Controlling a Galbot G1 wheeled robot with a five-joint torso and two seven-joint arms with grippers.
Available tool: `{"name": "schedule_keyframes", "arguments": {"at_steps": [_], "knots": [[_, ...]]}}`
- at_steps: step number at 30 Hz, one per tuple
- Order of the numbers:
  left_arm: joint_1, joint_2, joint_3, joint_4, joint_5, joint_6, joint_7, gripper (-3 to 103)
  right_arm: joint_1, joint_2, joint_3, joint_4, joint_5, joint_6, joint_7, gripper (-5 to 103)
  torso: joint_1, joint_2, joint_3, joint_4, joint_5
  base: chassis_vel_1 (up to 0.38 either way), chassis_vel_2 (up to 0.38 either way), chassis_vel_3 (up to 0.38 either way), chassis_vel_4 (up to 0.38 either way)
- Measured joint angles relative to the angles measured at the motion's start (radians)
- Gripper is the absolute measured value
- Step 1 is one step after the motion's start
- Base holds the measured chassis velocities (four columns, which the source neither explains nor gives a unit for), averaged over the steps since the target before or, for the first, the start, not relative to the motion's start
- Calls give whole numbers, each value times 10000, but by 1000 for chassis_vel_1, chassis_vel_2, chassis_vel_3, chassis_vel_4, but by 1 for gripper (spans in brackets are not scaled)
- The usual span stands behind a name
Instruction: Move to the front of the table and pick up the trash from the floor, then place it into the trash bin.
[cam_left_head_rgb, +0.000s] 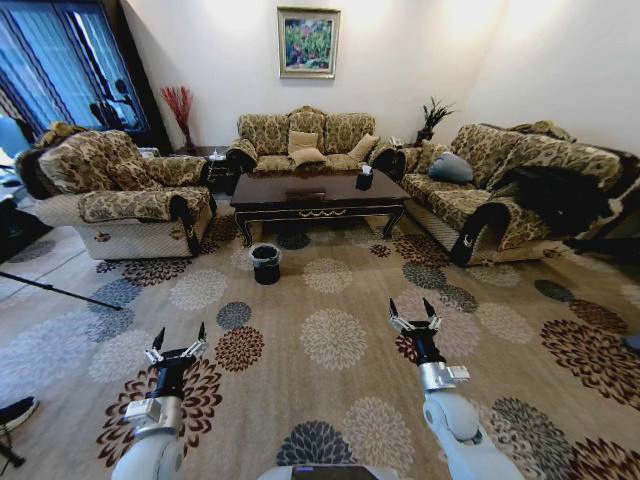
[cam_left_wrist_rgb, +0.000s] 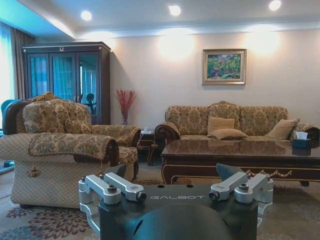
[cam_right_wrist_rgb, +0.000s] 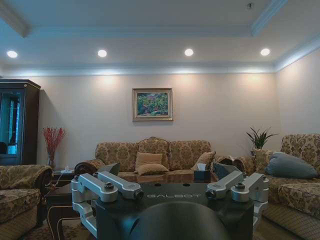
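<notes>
Both grippers, left (cam_left_head_rgb: 178, 342) and right (cam_left_head_rgb: 415, 315), are held with fingers apart above the carpet (cam_left_head_rgb: 330, 340). Well ahead of them, the trash bin (cam_left_head_rgb: 265, 264) is seen before the table (cam_left_head_rgb: 318, 193).

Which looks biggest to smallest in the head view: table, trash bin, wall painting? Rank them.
1. The table, clearly largest.
2. The painting.
3. The trash bin, smallest, though it stands nearer the camera than the other two.
</notes>
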Motion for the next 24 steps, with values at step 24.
{"name": "schedule_keyframes", "arguments": {"at_steps": [24], "knots": [[0, 0, 0, 0, 0, 0, 0, 100, 0, 0, 0, 0, 0, 0, 0, 100, -6, -16, -7, 0, 0, 0, 0, 0, 0]]}}
